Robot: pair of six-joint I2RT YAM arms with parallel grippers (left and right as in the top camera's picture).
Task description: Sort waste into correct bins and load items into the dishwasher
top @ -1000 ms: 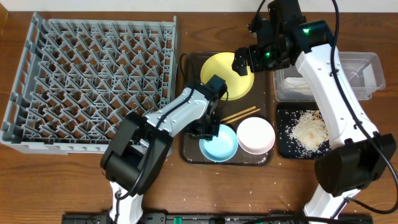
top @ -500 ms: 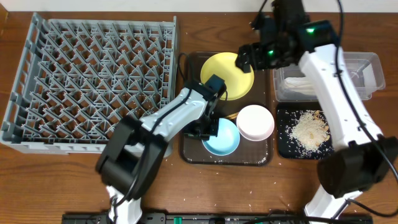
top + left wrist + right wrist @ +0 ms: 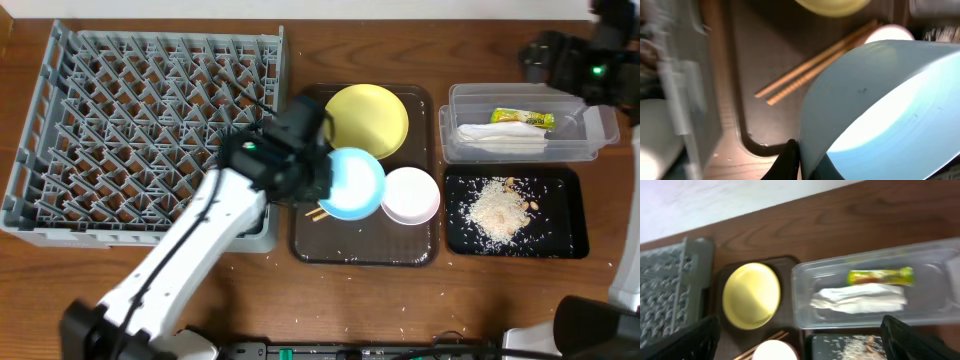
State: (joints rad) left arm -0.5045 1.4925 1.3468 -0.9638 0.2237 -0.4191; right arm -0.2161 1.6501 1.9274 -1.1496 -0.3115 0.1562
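My left gripper (image 3: 318, 186) is shut on the rim of the light-blue bowl (image 3: 354, 183) and holds it tilted above the dark-brown tray (image 3: 310, 250). The left wrist view shows the bowl (image 3: 880, 100) clamped in the jaws (image 3: 800, 155) over the chopsticks (image 3: 815, 62). The yellow plate (image 3: 368, 120) and white bowl (image 3: 411, 195) rest on the tray. The wrapper (image 3: 520, 118) and napkin (image 3: 500, 138) lie in the clear tub (image 3: 452, 150). Crumbs (image 3: 495, 208) lie on the black tray (image 3: 560, 240). My right gripper (image 3: 545, 62) is open and empty, high at the back right. The cup is visible at the left edge of the left wrist view.
The grey dish rack (image 3: 150, 130) fills the left side and holds a white cup. Its right wall stands next to the brown tray. The right wrist view shows the plate (image 3: 751, 296), the wrapper (image 3: 881, 276) and the napkin (image 3: 860, 300) from above.
My left gripper has lifted the blue bowl off the brown tray and tipped it, moving slightly back. My right arm has pulled away from over the yellow plate to the back right.
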